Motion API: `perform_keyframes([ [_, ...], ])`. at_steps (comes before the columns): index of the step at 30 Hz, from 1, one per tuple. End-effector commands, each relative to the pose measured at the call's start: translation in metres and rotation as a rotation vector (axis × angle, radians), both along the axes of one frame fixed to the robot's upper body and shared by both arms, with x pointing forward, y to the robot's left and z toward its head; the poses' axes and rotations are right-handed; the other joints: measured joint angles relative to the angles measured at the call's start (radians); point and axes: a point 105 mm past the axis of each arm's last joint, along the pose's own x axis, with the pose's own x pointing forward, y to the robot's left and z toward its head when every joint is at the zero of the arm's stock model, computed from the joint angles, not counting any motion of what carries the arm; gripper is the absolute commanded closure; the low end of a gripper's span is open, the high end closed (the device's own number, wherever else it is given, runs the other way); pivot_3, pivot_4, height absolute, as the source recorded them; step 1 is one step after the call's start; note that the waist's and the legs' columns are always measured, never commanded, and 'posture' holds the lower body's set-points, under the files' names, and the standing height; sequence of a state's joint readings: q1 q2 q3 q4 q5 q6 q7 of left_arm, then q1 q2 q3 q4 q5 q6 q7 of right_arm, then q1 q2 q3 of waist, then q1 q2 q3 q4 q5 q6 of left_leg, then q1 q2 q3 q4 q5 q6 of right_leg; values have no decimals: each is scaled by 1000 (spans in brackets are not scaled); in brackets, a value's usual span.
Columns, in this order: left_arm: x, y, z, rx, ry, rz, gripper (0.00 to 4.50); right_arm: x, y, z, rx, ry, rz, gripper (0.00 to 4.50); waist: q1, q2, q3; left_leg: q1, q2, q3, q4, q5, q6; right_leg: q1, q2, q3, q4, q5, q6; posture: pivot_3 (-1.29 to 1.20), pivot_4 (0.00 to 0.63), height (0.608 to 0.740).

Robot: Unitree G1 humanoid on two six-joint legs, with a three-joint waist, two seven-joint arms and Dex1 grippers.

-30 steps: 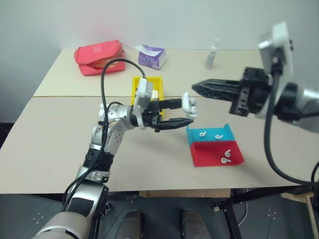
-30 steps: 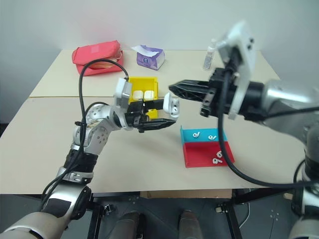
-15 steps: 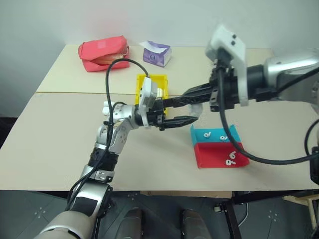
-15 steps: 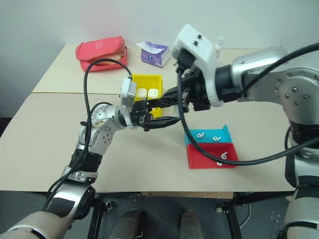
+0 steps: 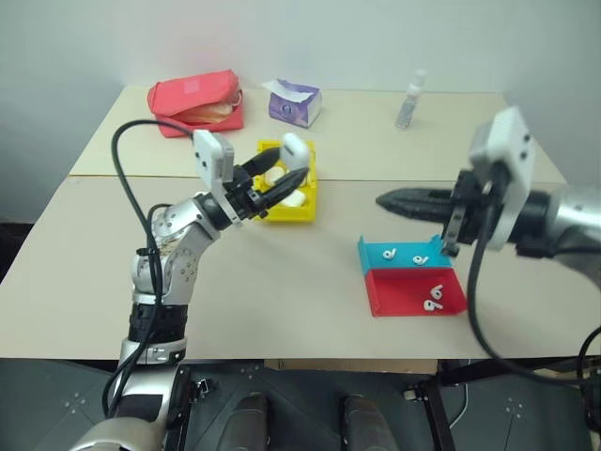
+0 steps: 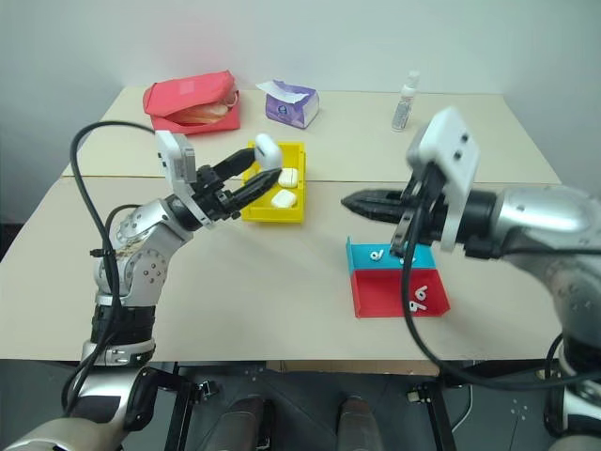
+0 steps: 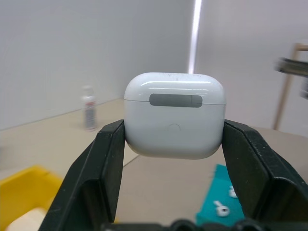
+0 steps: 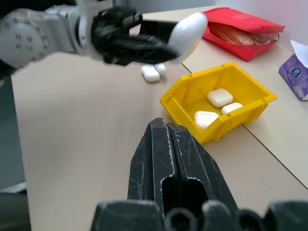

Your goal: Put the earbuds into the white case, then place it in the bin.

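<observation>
The left gripper clamped the white case above the bin; the right gripper hung clenched, empty. Released off-centre, the case might strike the bin's wall and tumble onto the bench.

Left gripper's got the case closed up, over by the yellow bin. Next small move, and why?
Probably lower the left gripper into the bin and open. It holds the white case, lid shut, above the bin's near-left edge; three cases already lie inside. The right gripper is shut and well off to the side.
</observation>
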State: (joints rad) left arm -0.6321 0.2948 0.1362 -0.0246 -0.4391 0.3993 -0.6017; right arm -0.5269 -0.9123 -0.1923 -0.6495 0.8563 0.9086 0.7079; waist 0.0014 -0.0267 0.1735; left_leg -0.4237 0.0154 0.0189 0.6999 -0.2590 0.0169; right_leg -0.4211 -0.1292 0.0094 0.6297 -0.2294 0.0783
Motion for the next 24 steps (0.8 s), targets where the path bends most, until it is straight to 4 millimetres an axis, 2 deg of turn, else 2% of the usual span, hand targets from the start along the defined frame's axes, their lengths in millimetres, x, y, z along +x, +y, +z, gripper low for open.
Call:
perform_keyframes([
  [1,11,40,-2,-10,46,317,1732,-5,5,-1,21,-75,2,4443,-3,0,0,0,0,1,0,0,0,0,0,1,0,0,0,0,150,740],
  [4,11,61,-12,34,104,468,1732,-6,6,-4,58,-63,-6,4443,-4,0,0,1,0,0,0,0,-1,0,0,1,0,0,0,0,150,740],
  [6,7,69,-18,86,125,493,1732,-6,6,-5,72,-54,-4,4443,-3,0,0,1,0,0,-1,1,-1,0,0,0,0,0,0,0,150,740],
  [10,5,67,-17,91,130,466,1732,-5,5,-5,80,-51,1,4443,2,0,0,1,0,1,-2,1,-1,0,0,0,1,0,0,0,150,740],
  [16,16,42,-3,48,88,364,1732,-4,7,-4,87,-50,13,4443,11,0,0,1,-1,5,0,1,-1,1,0,-1,-1,0,-1,0,150,740],
  [20,38,8,6,37,72,273,1732,-2,9,-4,88,-46,10,4443,12,-1,0,1,-1,6,0,1,-1,2,0,-1,-1,0,-1,0,150,740],
  [24,65,-23,0,137,89,253,1732,0,8,-3,85,-41,-16,4443,11,-1,0,1,-1,7,0,1,-1,2,0,-1,0,0,-1,0,150,740],
])
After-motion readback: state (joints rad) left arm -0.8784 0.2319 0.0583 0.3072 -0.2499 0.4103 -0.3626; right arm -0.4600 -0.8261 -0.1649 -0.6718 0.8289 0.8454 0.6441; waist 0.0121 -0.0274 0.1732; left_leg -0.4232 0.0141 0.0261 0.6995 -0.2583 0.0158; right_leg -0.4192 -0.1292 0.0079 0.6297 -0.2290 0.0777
